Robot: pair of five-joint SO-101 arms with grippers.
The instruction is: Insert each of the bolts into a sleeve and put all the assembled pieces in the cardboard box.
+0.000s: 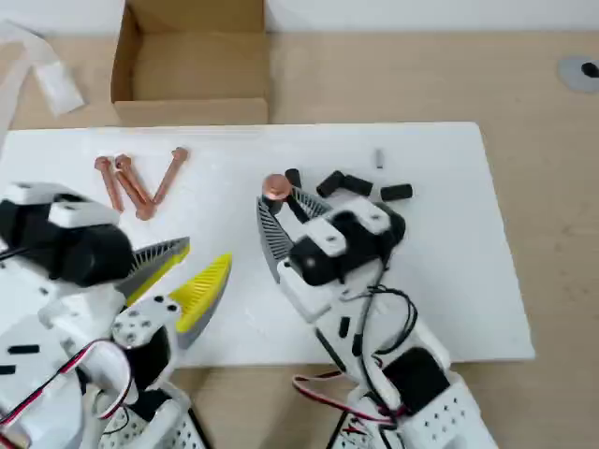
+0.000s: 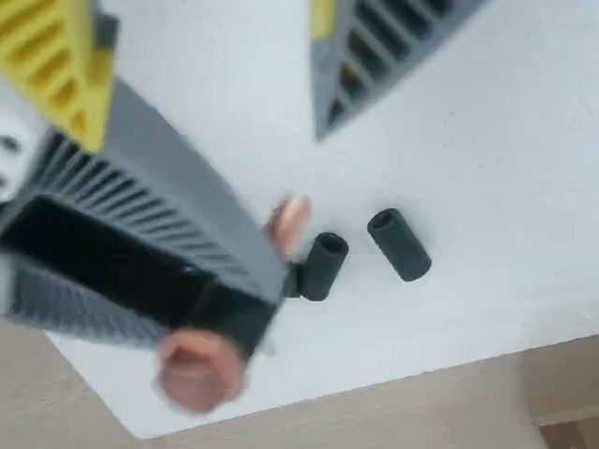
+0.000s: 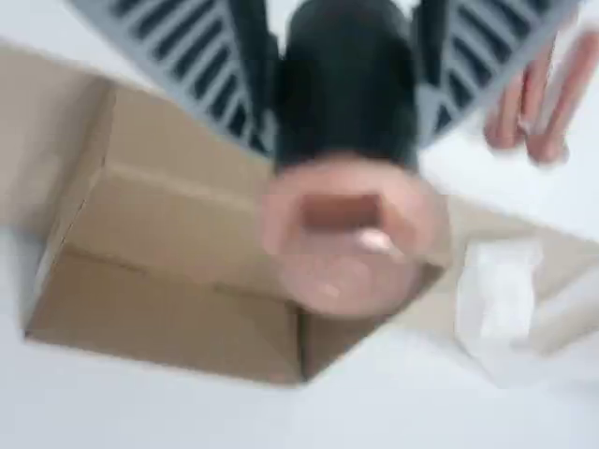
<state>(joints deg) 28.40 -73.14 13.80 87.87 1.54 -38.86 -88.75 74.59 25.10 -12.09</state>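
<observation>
My right gripper [image 1: 281, 199] sits mid-mat, shut on a black sleeve [image 3: 346, 84] with a copper bolt in it; the bolt head [image 3: 351, 234] faces the wrist camera. The same bolt head [image 1: 276, 187] pokes out past the fingertips in the high view. Four loose copper bolts [image 1: 131, 182] lie at the mat's left, seen again as bolts [image 3: 538, 103]. Loose black sleeves [image 1: 342, 183] lie just right of that gripper, four of them. The open cardboard box [image 1: 192, 61] stands beyond the mat. My left gripper [image 1: 208, 254] hovers open and holds nothing at the front left.
The white mat [image 1: 449, 281] covers the wooden table. A clear plastic bag [image 1: 51, 79] lies left of the box. A small grey pin [image 1: 379, 159] rests near the sleeves. A grey disc [image 1: 580, 73] sits at the far right.
</observation>
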